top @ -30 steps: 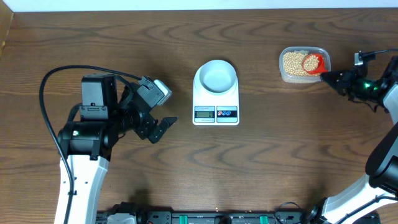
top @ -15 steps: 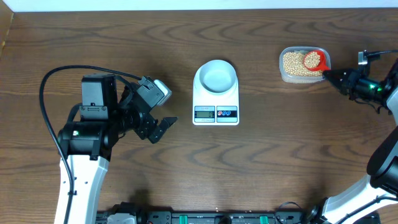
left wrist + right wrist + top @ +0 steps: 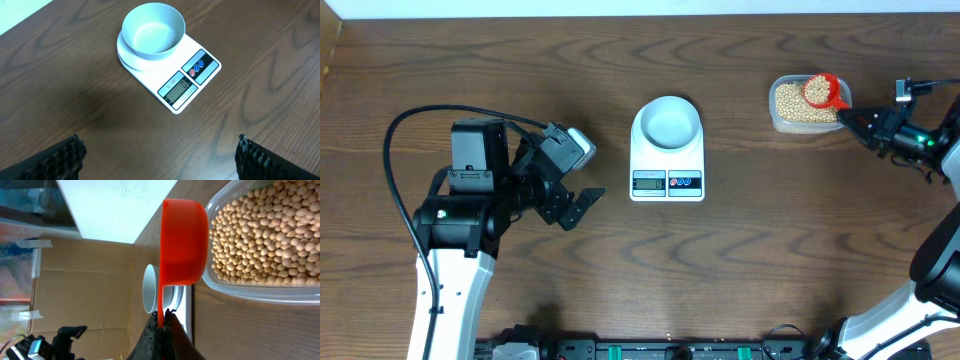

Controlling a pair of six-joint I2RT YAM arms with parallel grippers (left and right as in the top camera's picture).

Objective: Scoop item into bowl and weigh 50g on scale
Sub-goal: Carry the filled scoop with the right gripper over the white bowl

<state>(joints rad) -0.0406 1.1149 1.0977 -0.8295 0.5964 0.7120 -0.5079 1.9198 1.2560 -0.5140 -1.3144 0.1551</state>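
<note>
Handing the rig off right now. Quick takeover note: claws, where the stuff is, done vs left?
Left claw: open, empty, hovering left of the scale.
Right claw: shut on the handle of the orange scoop, which is over the clear tub of beans at the table's right side.
Bowl: on the scale, empty. Display too small to read.
Done: scoop grasped; in the overhead view it looks loaded.
Left: carry scoop to bowl, tip beans in, top up or trim until the scale shows the target weight.
</note>
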